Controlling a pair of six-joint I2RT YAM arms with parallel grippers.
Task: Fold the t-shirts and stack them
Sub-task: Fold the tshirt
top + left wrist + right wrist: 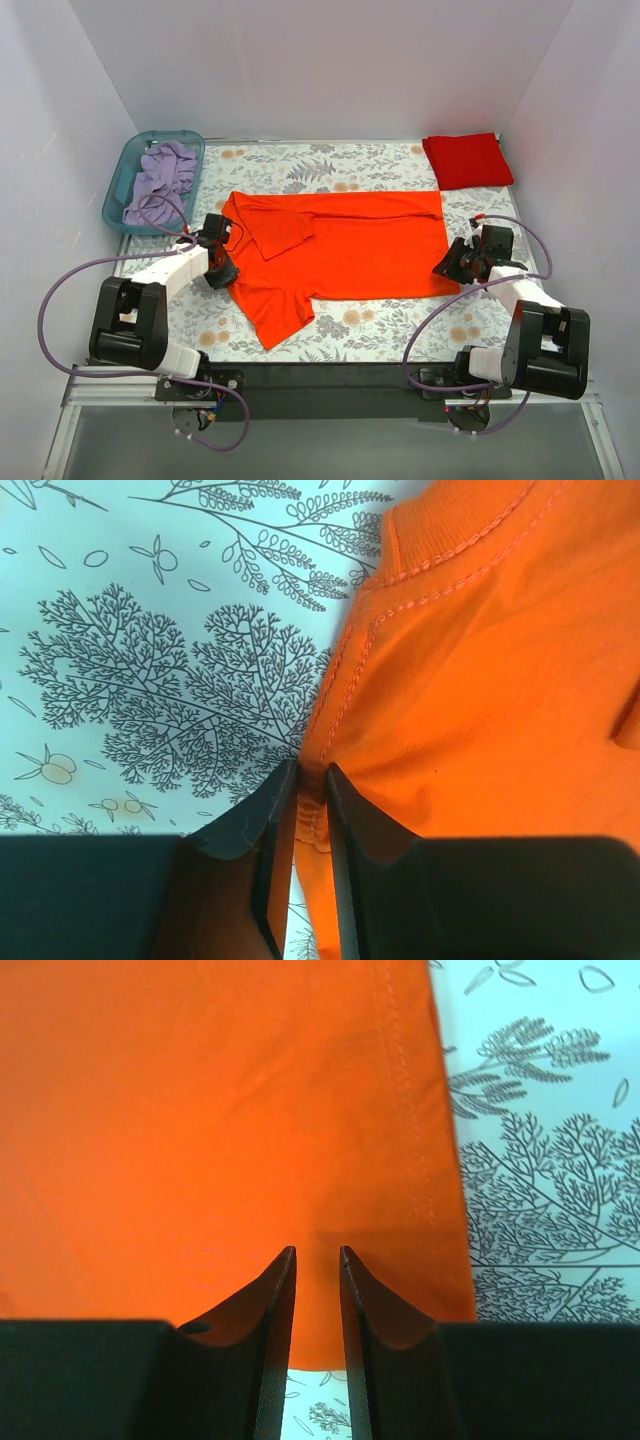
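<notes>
The orange t-shirt [350, 250] lies spread across the middle of the overhead frame on the flower-printed tabletop [380, 335]; one sleeve is folded in over its chest at the upper left, while the other sleeve juts toward the lower left of the frame; the red t-shirt [467, 160] sits folded into a neat rectangle in the upper right corner, just beyond the orange one's corner. A teal basket [125, 175] stands at the upper left, holding a crumpled lilac cloth [160, 180].

The left gripper [311, 773] is at the left edge of the orange t-shirt; in its wrist view the jaws are drawn close together with a raised fold of orange cloth, right by a stitched seam, pinched between them; bare printed tabletop fills the left half of that view.

The right gripper [318, 1252] is at the lower right of the orange t-shirt, near the hemmed corner; its jaws stand almost together with a narrow slit between, over flat orange cloth; whether they have caught any cloth cannot be told.
</notes>
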